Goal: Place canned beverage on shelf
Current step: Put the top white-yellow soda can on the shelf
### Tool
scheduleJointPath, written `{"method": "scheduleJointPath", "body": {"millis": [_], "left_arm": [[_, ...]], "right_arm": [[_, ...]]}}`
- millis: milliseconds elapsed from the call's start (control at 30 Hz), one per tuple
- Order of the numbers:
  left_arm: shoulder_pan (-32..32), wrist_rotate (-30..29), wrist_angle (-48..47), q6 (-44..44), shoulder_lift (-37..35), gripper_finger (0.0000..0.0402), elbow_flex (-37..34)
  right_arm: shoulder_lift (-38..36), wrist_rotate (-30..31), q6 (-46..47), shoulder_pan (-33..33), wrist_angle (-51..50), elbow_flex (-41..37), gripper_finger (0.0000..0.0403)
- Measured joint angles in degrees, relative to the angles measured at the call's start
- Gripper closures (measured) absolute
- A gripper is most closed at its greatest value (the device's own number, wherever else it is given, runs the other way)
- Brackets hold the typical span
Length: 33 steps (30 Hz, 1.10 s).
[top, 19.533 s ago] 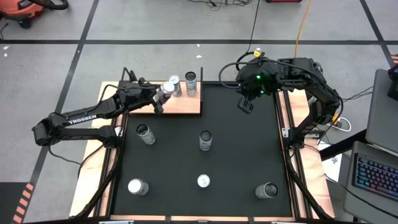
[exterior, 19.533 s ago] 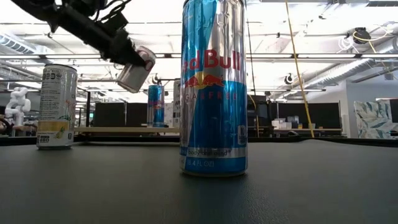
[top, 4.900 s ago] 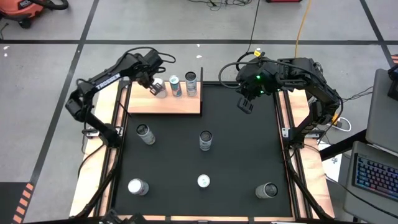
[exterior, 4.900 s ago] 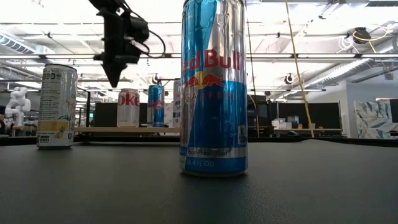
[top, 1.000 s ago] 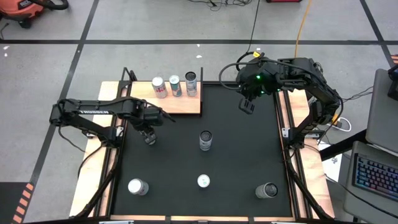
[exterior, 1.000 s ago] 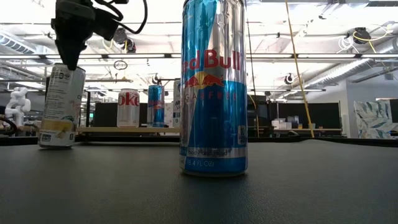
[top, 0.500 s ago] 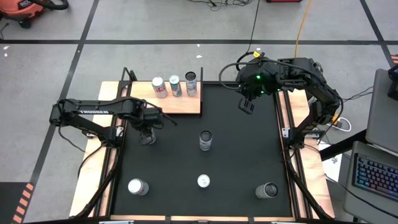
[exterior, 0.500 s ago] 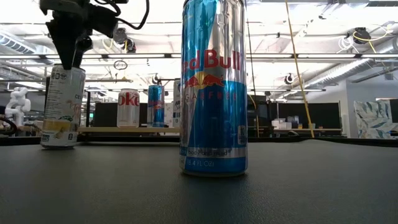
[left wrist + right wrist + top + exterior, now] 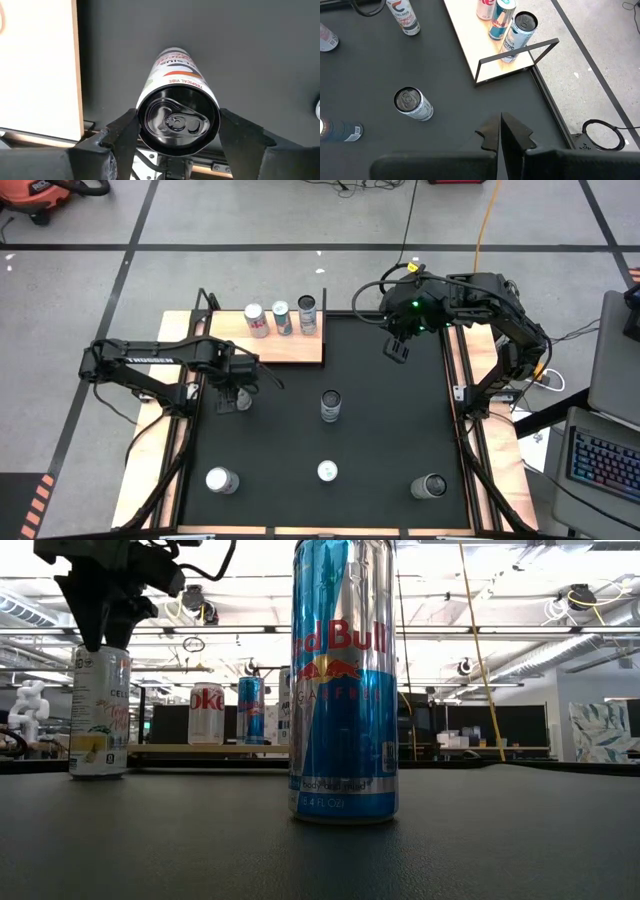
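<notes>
The left gripper (image 9: 177,131) has just closed its fingers onto the rim of the Celsius can (image 9: 177,112), which stood tilted a second ago and now stands upright on the black mat (image 9: 380,420). The can is gripped, and I judge it ready to lift toward the shelf (image 9: 285,348) at one o'clock, where three cans (image 9: 281,317) stand. The right gripper (image 9: 500,131) hangs shut at the mat's two o'clock corner.

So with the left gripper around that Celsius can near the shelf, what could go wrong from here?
The left gripper straddles only the rim of the Celsius can, so the tall can could slip or tip on lifting. Three cans already crowd the far end of the shelf; a careless placement could knock the Coke can nearest the free space.
</notes>
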Motion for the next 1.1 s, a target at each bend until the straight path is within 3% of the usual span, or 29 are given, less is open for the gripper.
{"method": "scheduleJointPath", "body": {"millis": [233, 567, 800, 1100], "left_arm": [[0.0, 0.6, -0.1, -0.9, 0.0, 0.0154, 0.0], [-0.5, -3.6, -0.1, 20.6, 0.0, 0.0152, 0.0], [-0.5, -2.5, -0.1, 30.3, 0.0, 0.0154, 0.0], [-0.5, -3.3, -0.1, 52.0, 0.2, 0.0235, 0.0]], "right_arm": [[0.0, 0.0, 0.7, 0.0, 0.0, 0.0, 0.0403], [0.0, 0.0, 3.4, 0.0, 0.0, 0.0, 0.0403], [0.0, 0.0, 3.4, 0.0, 0.0, 0.0, 0.0403], [0.0, 0.0, 4.4, 0.0, 0.0, 0.0, 0.0403]]}}
